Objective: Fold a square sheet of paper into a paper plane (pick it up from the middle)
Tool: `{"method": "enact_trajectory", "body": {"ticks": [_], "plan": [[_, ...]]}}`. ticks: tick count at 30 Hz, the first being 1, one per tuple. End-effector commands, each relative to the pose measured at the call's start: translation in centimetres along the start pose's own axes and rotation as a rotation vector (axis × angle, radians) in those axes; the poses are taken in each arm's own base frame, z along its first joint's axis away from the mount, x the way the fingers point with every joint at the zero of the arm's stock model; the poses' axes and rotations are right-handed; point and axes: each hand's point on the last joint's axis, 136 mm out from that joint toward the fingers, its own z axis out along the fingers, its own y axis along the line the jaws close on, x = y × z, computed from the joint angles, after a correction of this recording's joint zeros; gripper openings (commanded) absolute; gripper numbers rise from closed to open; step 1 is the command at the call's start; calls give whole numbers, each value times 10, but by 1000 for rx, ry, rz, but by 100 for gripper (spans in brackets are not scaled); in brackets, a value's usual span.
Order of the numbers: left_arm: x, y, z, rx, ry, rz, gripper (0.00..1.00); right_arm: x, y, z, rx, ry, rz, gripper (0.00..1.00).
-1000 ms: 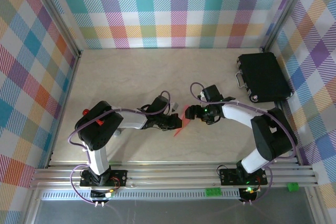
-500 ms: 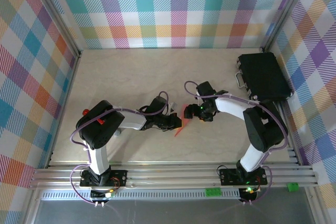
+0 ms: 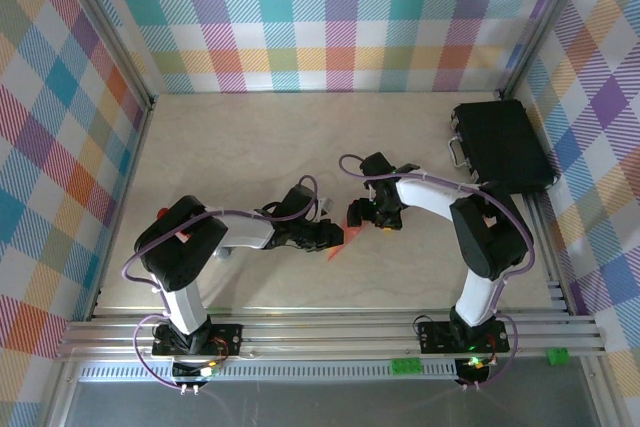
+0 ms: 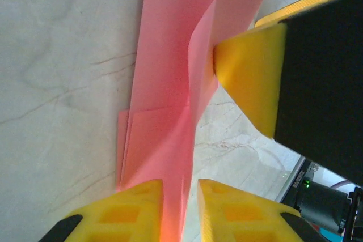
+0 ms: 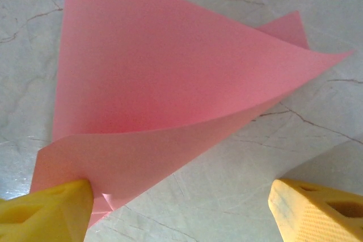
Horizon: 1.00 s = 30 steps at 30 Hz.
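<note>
Salmon-pink square sheet of paper (image 5: 170, 83), part-folded, lies mid-surface (image 3: 240, 137) between the two arms, its top flap bowed up off the lower layers. Left gripper (image 4: 180, 194): jaws opening, a folded edge loose between them. Right gripper (image 5: 181, 213): jaws spread wide, one pad (image 5: 48, 211) against a paper corner.

Risks, as I judge them: the pad shoves while the folded edge is loose, so the thin paper buckles or creases off-line; the flap springs open; the sheet slides from between the left jaws. Grippers sit near each other, so a knock is possible.

Bare surface all round; black case (image 3: 500, 147) well apart, far right.
</note>
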Motion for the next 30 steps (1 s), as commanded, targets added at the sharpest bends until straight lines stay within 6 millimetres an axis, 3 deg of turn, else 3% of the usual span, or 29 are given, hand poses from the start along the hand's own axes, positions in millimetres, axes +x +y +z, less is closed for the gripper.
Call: {"method": "enact_trajectory", "body": {"ticks": [1,9,25,30], "plan": [[11,7,-9,-49,12,15,24,2,-9,36,28,25,-6,83],[19,14,-13,-117,28,47,25,2,-7,38,21,34,2,83],[28,33,-3,-189,66,24,17,6,-9,46,32,66,28,82],[27,34,-1,-198,66,21,16,3,3,26,-20,37,18,81]]}}
